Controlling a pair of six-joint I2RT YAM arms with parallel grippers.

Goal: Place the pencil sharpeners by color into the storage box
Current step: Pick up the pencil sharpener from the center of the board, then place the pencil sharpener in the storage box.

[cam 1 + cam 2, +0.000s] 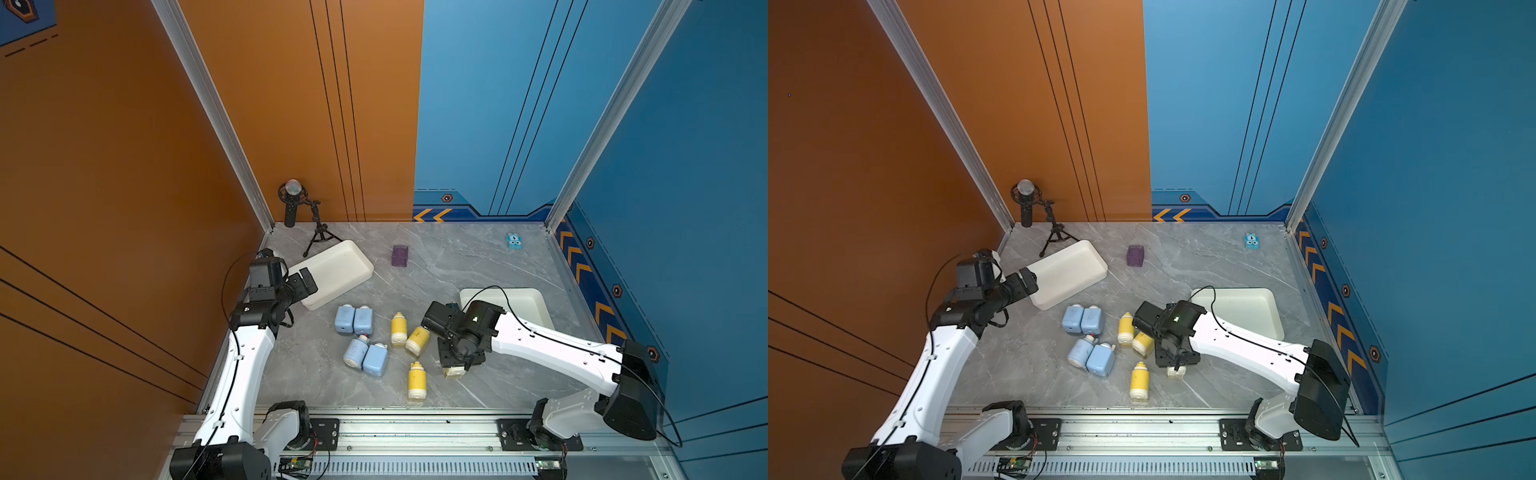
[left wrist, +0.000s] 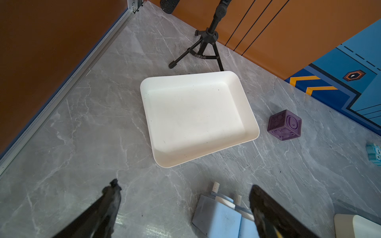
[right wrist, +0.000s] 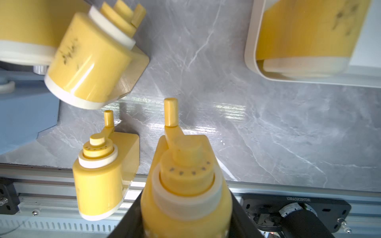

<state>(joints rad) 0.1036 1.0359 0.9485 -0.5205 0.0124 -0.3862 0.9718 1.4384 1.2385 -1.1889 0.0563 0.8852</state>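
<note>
1. The right gripper [image 1: 454, 365] is clamped on a yellow pencil sharpener [image 3: 185, 185]. Its jaws sit on either side of the rounded body, and the crank end faces the wrist camera. The sharpener is clear of the counter [image 1: 478, 257].
2. The left gripper [image 2: 184, 185] hangs spread wide and empty by the near corner of the left storage tray [image 2: 195, 115], which holds nothing. The four blue sharpeners [image 1: 375, 359] lie clustered on the counter between the arms.
3. Slip: the held body looks smooth and round. An off-centre squeeze could let it roll or pivot in the jaws during a lift.
4. Knock: another yellow sharpener [image 3: 103, 175] lies just beside the held one, and a tilted yellow sharpener [image 3: 90, 61] is near. A sideways swing could shove either of them, and the protruding crank could snag.
5. Placement: the right storage tray [image 1: 532, 305] seems to hold one yellow sharpener [image 3: 305, 31] already.
   - A low approach could catch the rim.
   - A release right over the sharpener inside could leave the pair stacked, and the top one might tumble out.
6. Sorting: the two trays look alike. A yellow sharpener set in the left one would mix the colours.
</note>
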